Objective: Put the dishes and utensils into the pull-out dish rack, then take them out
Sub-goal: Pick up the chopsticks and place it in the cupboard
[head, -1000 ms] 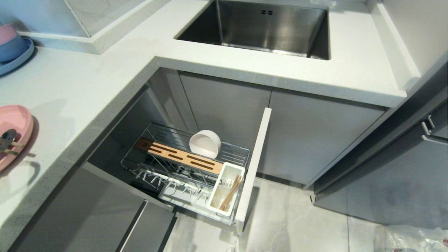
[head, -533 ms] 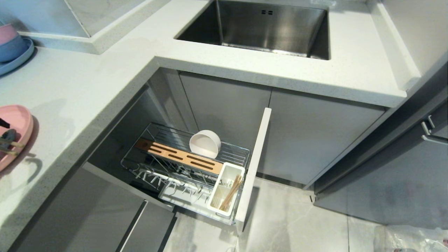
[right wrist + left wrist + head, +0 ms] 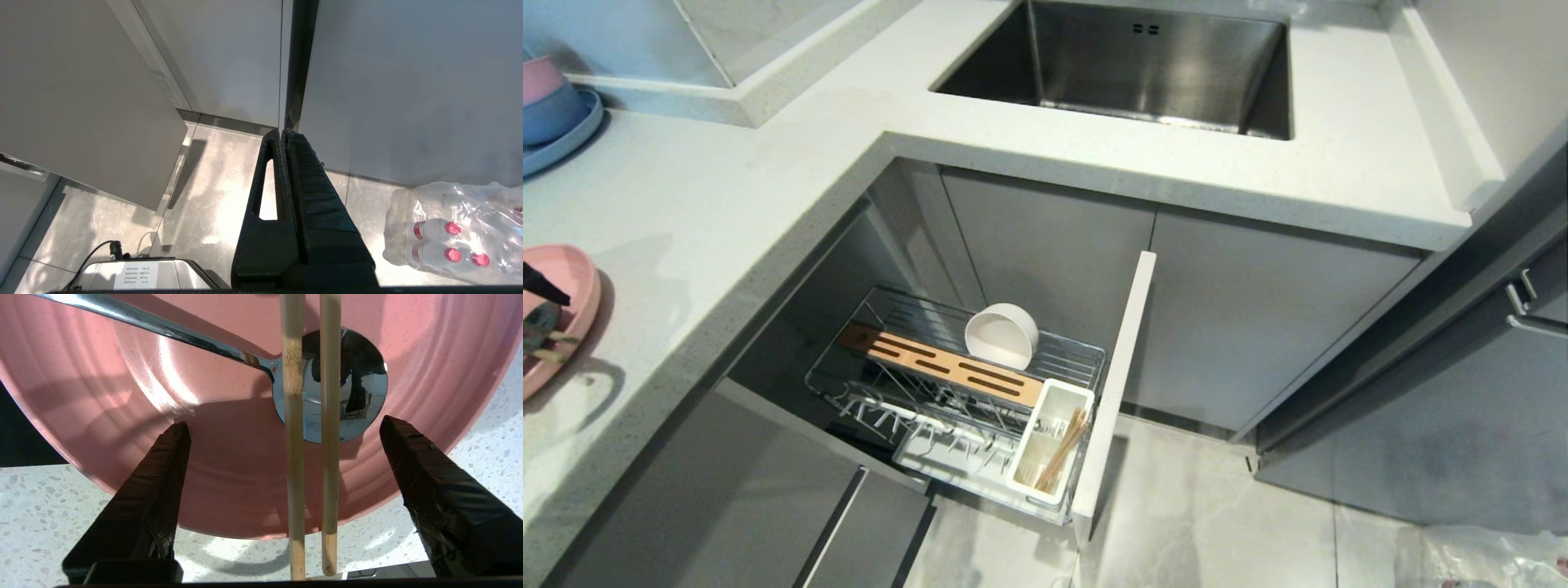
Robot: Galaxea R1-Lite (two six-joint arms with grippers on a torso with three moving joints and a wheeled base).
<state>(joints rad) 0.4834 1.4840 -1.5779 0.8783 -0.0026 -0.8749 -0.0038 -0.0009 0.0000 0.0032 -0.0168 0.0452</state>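
The left gripper (image 3: 284, 428) hangs wide open, gripping nothing, over chopsticks (image 3: 295, 457) lying across the spoon (image 3: 347, 392) on the pink plate (image 3: 122, 375), while the bowl (image 3: 1001, 334) sits in the rack (image 3: 849, 384) and the right gripper (image 3: 283, 139) is closed, empty.

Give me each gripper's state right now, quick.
Left gripper: open over the pink plate, straddling the chopsticks, holding nothing.
Right gripper: shut, empty.
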